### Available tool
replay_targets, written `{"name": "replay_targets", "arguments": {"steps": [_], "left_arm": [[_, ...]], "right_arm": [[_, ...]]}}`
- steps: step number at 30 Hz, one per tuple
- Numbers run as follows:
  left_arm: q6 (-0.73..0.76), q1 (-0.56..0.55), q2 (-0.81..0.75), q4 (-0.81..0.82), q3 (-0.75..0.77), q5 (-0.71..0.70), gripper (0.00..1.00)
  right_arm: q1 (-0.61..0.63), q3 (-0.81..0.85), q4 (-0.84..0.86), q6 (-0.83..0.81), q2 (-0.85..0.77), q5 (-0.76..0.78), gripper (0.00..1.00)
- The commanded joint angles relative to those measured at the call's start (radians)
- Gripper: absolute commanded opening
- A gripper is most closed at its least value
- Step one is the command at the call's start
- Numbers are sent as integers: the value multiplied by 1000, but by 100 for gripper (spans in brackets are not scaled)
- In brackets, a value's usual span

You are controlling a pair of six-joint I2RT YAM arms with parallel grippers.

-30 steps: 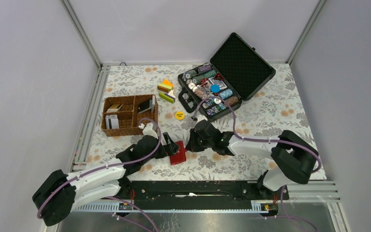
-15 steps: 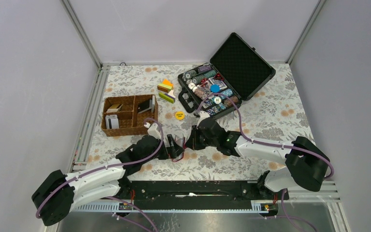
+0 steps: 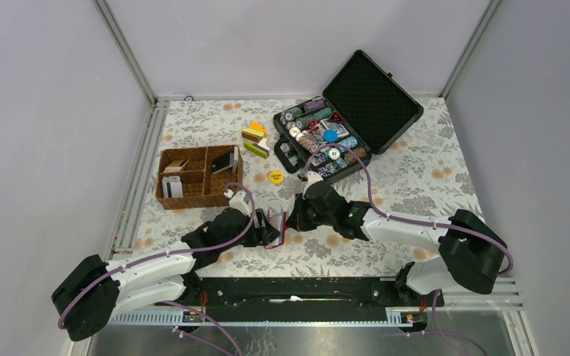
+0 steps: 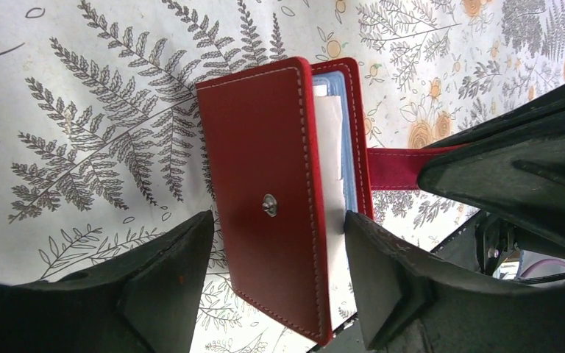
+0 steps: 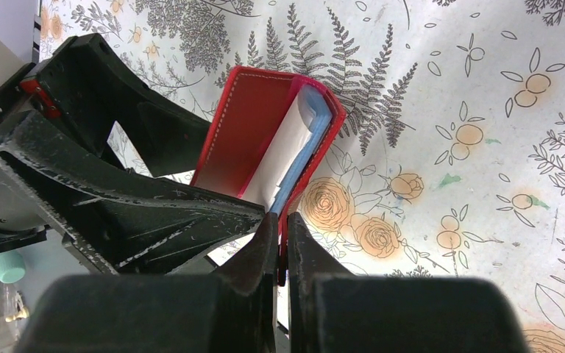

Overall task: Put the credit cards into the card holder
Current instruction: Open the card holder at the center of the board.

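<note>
The card holder (image 4: 265,169) is a red wallet with a snap, half folded and standing on edge on the floral cloth. A white credit card (image 4: 329,162) sits in its light blue inner pocket. My left gripper (image 4: 278,217) is open and straddles the wallet. Its left finger is apart from the cover and its right finger is close by the card's edge. My right gripper (image 5: 279,220) is shut on the wallet's red flap edge (image 5: 246,125). From above, the wallet (image 3: 277,231) is mostly hidden between the two grippers. More cards (image 3: 172,185) stand in the basket.
A brown wicker basket (image 3: 197,199) stands left of the grippers. An open black case (image 3: 371,93) of poker chips sits at the back right. A yellow chip (image 3: 275,176) and coloured blocks (image 3: 254,139) lie behind the grippers.
The wallet lay flat a second ago; now it stands half folded between both grippers. My right gripper moved up with its flap. My left jaws have narrowed around it.
</note>
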Motion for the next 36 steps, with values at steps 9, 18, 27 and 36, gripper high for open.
{"name": "replay_targets", "arguments": {"steps": [9,18,27,36], "left_arm": [[38,-27,65,5,79,-43,71],[53,-66,105,-166,157,-197,63],[37,-83,96,-258,178,-289,61],[18,-103,74,-374,205,-394,60]], "right_arm": [[3,2,-1,-22,-41,-15,0],[3,1,-42,-33,-84,24,0],[4,-14,-63,-35,-91,46,0],[3,-37,-74,-32,-83,63,0]]}}
